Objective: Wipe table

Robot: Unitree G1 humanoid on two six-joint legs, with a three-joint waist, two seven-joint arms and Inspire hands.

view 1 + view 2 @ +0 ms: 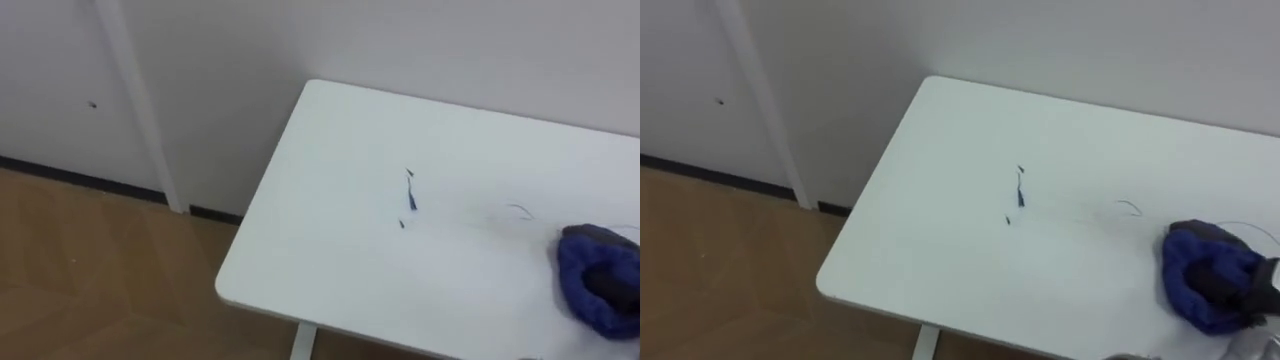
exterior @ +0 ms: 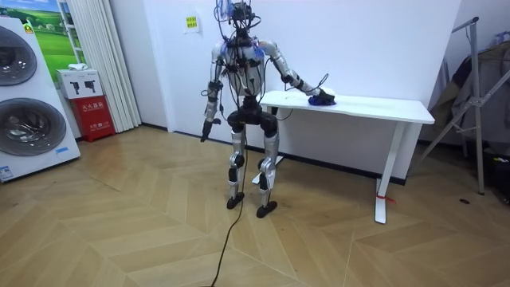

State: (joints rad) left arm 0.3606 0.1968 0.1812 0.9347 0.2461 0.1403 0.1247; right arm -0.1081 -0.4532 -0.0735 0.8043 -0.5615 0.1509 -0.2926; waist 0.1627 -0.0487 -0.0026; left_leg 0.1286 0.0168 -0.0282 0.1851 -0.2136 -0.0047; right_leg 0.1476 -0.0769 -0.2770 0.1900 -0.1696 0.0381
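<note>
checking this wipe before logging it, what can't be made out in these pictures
Right hand: mostly wrapped in the blue cloth and cut by the eye views' right edge; its grip is unreadable.
Left hand: hanging by the robot's side in the room view, too small to read.
Blue marks on the table: too small to tell ink from thread.

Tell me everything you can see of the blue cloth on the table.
The blue cloth looks like a soft, fleecy rag, bunched into a rumpled lump rather than spread flat. It lies on the white table, to the right of some small dark-blue marks. The right hand rests on it, partly sunk in its folds, so the grip cannot be told.
</note>
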